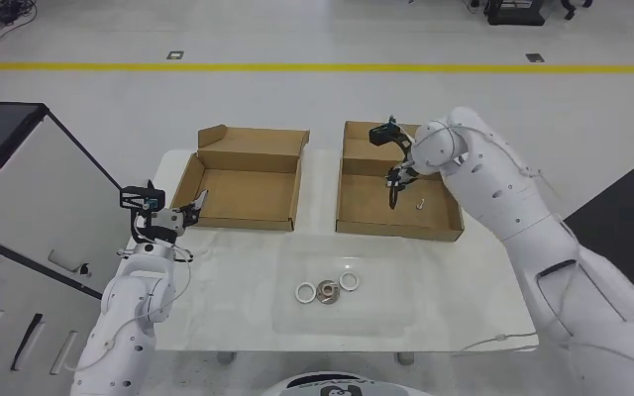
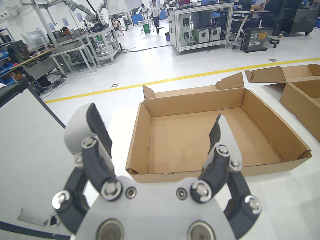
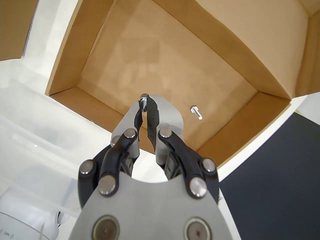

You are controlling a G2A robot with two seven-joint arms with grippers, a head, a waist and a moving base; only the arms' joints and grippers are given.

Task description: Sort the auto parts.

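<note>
1. We work at a white table (image 1: 238,297) that carries two open cardboard boxes side by side, with a clear plastic tray (image 1: 376,309) nearer the robot.
2. Three round parts lie close together in the tray: two white rings (image 1: 306,292) and a metal disc-like piece (image 1: 326,293) between them.
3. Our right gripper (image 3: 146,108) hangs over the right box (image 3: 175,58), its jaws pinched nearly together on a threaded bolt (image 3: 143,102). The bolt's long axis runs along the fingers, and its end pokes past the tips toward the box floor.
4. A second bolt (image 3: 196,112) lies flat on that floor, near the gripper but apart from it.
5. Our left gripper (image 2: 155,116) sits just beside the left box (image 2: 180,136), jaws spread wide and holding nothing.
6. We judge a release comes next. The held bolt is within the box walls, so parting the jaws should drop it near its fellow. The free left arm looks the likelier one to fetch the rings.
</note>
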